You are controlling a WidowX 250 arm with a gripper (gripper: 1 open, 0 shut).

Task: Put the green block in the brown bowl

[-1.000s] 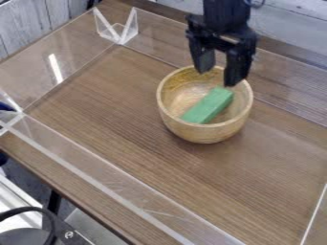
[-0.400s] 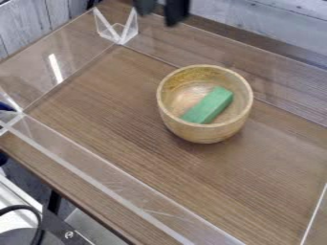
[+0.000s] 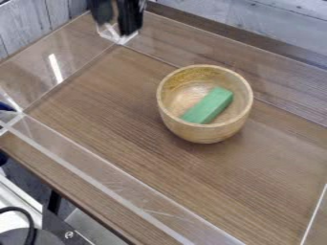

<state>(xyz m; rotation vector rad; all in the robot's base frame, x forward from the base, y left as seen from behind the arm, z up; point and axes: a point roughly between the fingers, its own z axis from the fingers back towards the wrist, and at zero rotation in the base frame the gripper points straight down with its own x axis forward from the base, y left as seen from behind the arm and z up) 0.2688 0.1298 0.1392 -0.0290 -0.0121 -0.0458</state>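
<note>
Green block sits in the bowl, arm moving off

From my station I see the green block (image 3: 207, 106) lying inside the brown bowl (image 3: 175, 118), leaning against its inner side. A second ago the pincer (image 3: 118, 36) hung over the bowl's far rim; since then it has swung away toward the far left of the picture. I judge the job done. The pincer points down, well apart from the bowl, its fingers only a little apart with nothing between them that I can make out.

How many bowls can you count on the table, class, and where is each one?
1. The brown wooden bowl sits right of the picture's middle, with the green block inside it. No other bowl shows.
</note>
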